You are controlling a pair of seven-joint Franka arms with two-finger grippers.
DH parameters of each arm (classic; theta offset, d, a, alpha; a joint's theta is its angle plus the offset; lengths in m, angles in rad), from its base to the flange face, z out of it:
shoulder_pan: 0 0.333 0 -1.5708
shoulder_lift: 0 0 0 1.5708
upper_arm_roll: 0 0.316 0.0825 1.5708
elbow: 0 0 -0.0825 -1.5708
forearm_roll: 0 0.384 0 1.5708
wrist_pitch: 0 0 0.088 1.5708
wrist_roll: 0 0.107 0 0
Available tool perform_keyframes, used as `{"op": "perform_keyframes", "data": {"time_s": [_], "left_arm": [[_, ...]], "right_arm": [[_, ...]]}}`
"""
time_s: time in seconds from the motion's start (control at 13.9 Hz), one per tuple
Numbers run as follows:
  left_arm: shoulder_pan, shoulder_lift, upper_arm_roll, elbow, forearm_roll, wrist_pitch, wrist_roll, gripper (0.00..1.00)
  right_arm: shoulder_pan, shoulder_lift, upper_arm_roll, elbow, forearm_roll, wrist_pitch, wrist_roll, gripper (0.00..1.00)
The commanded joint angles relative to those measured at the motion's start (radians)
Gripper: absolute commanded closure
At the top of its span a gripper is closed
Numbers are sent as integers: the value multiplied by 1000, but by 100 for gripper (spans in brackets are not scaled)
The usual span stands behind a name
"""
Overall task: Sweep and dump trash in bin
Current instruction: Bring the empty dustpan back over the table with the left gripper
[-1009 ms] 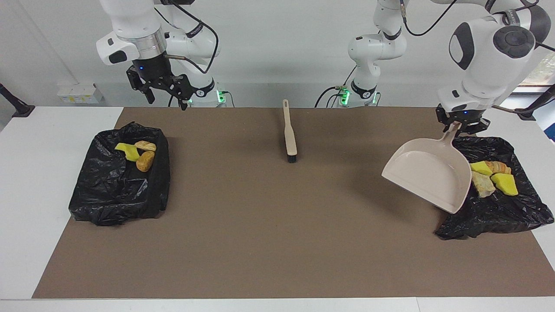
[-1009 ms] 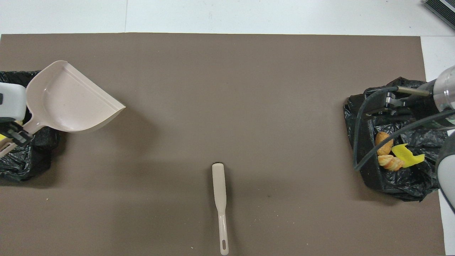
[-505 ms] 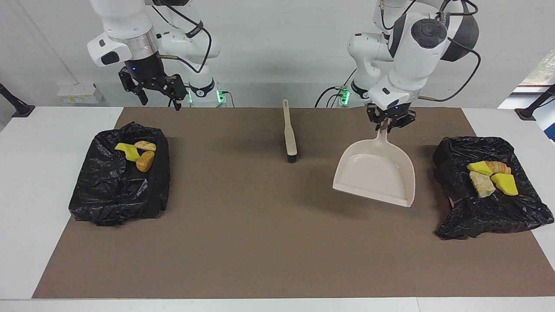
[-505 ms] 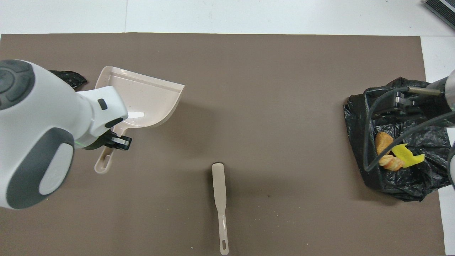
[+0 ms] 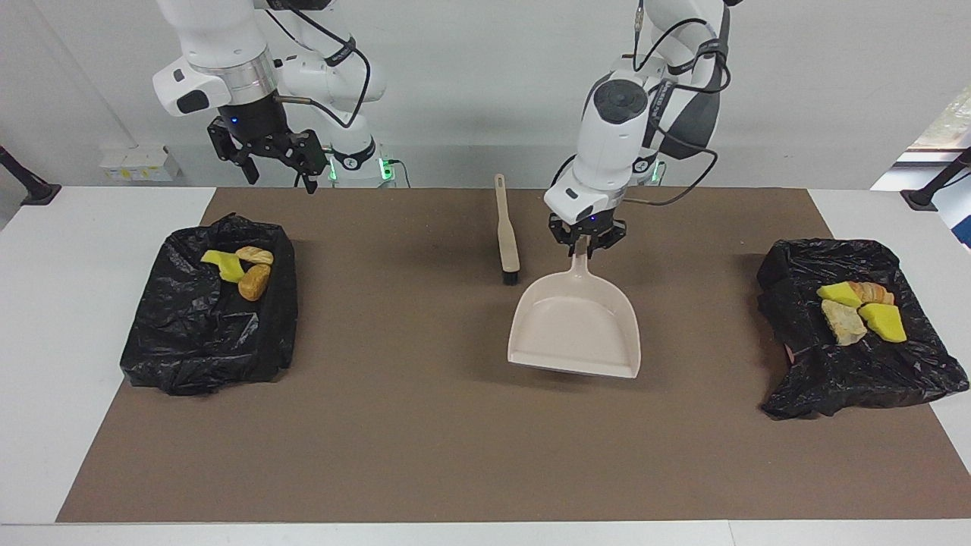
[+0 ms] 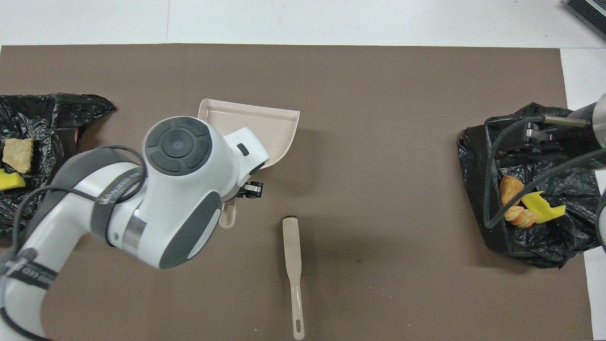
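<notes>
Movement is the main change: the left end effector, which a second ago held the beige plastic dustpan tilted over the crumpled black plastic bin bag at the left arm's end, has since carried it to the middle of the brown felt-like mat covering the white tabletop. The pan now hangs nearly level under that end effector, its scoop empty and its mouth turned away from the robots, just beside the slim beige brush with black bristles, which lies flat where it lay before. The left end effector is clamped narrowly on the dustpan's thin handle, fingers pointing down, with the arm's white elbow bent above it; in the overhead view the arm's bulk covers most of the pan. The trash is unmoved: four scraps, yellow sponge wedges and tan bread-like lumps, sit on the bag toward the left arm's end, well apart from the left end effector, and three more, a yellow sponge bit and two orange-brown lumps, lie in the second glossy black bag at the right arm's end. The right end effector waits with its fingers spread wide and empty, raised at that bag's robot-side edge.
</notes>
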Motion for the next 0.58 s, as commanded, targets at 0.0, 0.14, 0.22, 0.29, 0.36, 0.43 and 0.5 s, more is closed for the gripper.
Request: {"op": "perform_keyframes", "data": {"time_s": [0.0, 0.14, 0.22, 0.29, 0.36, 0.43, 0.5], "left_arm": [[-48, 74, 21, 5, -11, 116, -110, 100], [-60, 107, 21, 2, -13, 176, -141, 100], [-60, 111, 21, 2, -13, 183, -141, 100], [-66, 127, 21, 0, -13, 199, -144, 100], [-80, 130, 21, 0, -14, 224, -170, 100], [-81, 131, 21, 2, -14, 245, -242, 100], [-82, 142, 21, 3, -14, 270, -275, 100]], "right_arm": [[-17, -5, 6, -4, 23, 8, -22, 0], [-18, -5, 6, -4, 23, 8, -22, 0], [-18, -5, 6, -4, 23, 8, -22, 0], [-18, -5, 6, -4, 23, 7, -22, 0], [-18, -5, 6, -4, 23, 8, -24, 0], [-18, -5, 6, -4, 22, 7, -30, 0], [-23, -5, 6, -4, 22, 8, -28, 0]]}}
